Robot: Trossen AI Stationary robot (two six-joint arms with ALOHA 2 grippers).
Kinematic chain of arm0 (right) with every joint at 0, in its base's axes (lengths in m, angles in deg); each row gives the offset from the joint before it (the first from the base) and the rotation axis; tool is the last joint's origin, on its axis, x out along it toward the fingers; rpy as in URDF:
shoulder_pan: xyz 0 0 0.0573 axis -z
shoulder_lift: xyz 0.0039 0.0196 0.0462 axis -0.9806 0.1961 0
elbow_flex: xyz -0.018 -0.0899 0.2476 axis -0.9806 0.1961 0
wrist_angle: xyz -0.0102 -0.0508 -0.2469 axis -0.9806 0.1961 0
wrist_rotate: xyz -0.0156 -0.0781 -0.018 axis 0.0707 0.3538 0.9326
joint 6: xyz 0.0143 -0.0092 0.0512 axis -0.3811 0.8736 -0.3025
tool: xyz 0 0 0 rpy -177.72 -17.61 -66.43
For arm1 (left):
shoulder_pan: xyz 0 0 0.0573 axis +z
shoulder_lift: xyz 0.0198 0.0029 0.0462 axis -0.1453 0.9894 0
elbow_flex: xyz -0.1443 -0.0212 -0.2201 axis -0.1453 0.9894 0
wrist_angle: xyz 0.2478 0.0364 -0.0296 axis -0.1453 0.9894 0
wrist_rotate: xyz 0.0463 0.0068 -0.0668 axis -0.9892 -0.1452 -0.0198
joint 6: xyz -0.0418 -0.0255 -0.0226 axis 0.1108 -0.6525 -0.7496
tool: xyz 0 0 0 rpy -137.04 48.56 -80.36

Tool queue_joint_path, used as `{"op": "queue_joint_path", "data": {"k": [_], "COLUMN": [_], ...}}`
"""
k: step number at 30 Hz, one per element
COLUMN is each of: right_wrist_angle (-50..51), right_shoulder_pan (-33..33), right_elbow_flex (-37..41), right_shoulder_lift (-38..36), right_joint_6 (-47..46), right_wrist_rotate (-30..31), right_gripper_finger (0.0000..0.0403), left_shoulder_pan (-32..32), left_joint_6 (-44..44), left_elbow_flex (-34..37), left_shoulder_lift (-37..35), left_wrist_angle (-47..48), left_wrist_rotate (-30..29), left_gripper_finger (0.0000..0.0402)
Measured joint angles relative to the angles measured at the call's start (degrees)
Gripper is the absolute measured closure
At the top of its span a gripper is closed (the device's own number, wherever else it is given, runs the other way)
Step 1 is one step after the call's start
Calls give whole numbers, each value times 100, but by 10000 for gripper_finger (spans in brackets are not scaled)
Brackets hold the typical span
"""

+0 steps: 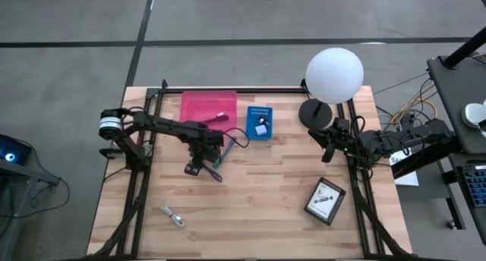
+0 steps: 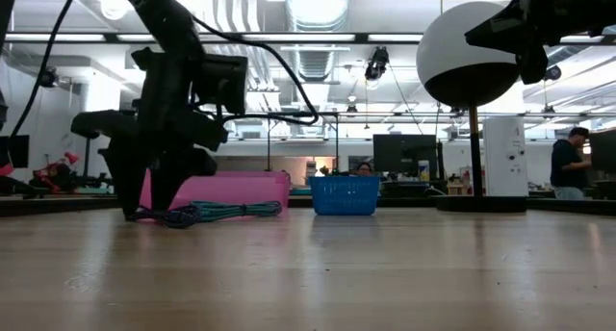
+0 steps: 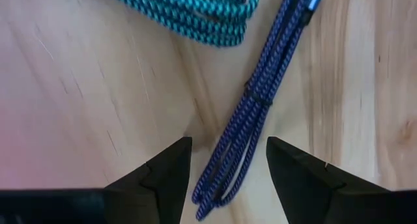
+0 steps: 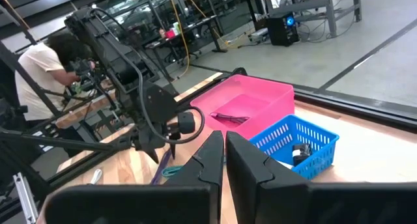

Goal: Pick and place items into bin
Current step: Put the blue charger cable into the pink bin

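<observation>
Purple cable bundle on desk, just at 6 o'clock of pink bin; teal cable bundle just beside it.
Long axis in high view: 11-to-5 o'clock.
Left end effector directly above, fingers parted moderately, straddling bundle's end, holding nothing.
Judgement: straight descent, then close across bundle.
Left arm nearer.
Right end effector closed, empty, parked at desk's 3 o'clock edge.

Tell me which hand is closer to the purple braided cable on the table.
Left. The left hand is right over the purple braided cable, open fingers on either side of it. The right hand waits, shut, far across the table by the lamp base.
</observation>
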Motion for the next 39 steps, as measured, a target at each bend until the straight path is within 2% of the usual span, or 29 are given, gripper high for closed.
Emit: {"op": "queue_joint_path", "data": {"k": [5, 8, 18, 25, 31, 34, 39], "right_wrist_angle": [0, 0, 2, 0, 0, 0, 3], "right_shoulder_pan": [0, 0, 0, 0, 0, 2, 0], "right_elbow_flex": [0, 0, 0, 0, 0, 0, 0], "right_shoulder_lift": [0, 0, 0, 0, 0, 9, 50], "right_joint_6": [-4, -4, -5, -4, -2, -3, -5], "right_wrist_rotate": [0, 0, 0, 0, 0, 0, 142], "right_gripper_finger": [394, 394, 394, 394, 394, 394, 394], "left_shoulder_pan": [0, 0, 2, 0, 0, -2, 132], "left_joint_6": [9, 50, 8, 35, 67, 67, 54], "left_elbow_flex": [41, 41, 53, 11, -296, -512, -819], "left_shoulder_lift": [-8, -6, 7, -22, -323, -546, -923], "left_wrist_angle": [-144, -155, -139, 228, 184, -255, -1601], "left_wrist_rotate": [-51, -79, -63, 114, 1625, 2085, 2085], "left_gripper_finger": [216, 234, 388, 392, 398, 399, 400]}}
